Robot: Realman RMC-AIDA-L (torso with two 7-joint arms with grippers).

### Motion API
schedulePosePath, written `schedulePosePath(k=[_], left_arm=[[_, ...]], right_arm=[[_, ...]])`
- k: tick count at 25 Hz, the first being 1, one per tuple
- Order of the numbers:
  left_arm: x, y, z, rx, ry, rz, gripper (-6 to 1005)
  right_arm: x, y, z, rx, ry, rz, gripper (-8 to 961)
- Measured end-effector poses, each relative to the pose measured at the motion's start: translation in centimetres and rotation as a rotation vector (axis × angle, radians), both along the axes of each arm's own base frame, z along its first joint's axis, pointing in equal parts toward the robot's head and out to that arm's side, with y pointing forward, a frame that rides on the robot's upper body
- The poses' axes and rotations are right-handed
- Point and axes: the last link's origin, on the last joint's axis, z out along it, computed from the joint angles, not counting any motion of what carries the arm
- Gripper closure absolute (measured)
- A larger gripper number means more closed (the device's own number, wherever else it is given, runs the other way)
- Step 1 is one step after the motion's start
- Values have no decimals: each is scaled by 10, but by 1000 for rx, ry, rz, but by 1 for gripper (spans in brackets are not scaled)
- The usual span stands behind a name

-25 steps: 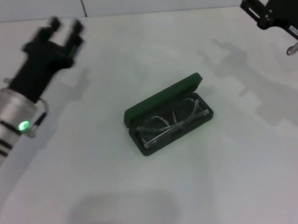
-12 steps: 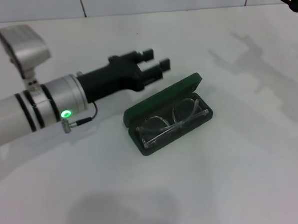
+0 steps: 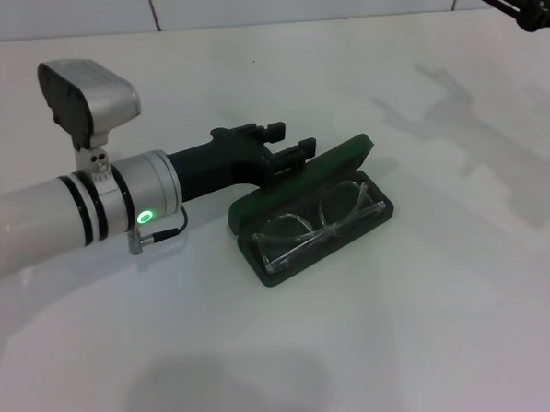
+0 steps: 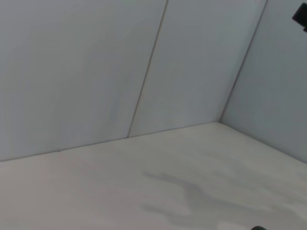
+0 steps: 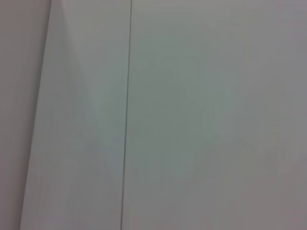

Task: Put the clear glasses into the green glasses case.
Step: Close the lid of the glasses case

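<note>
The white worktop point(image 3: 429, 327) carries the green glasses case point(image 3: 310, 213) near its middle, lid up, the clear glasses point(image 3: 317, 224) lying inside. Just behind the lid, the left claw point(image 3: 285, 145) reaches in with its fingers apart. The right claw point(image 3: 515, 0) sits at the far right corner; it is open. The head and wrist views show the panelled wall point(image 4: 96, 72).

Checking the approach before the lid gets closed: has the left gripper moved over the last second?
Yes. The left gripper has swung in from the table's far left to the raised lid of the green glasses case, which stayed put.
</note>
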Motion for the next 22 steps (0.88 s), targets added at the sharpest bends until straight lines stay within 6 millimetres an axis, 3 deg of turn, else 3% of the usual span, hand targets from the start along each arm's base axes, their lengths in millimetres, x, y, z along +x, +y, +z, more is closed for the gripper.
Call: schedulePosePath(k=[22], left_arm=[[-4,-19,-16,-55,57,-76,362]], right_arm=[[-11,5,-17,27,-41,0,53]])
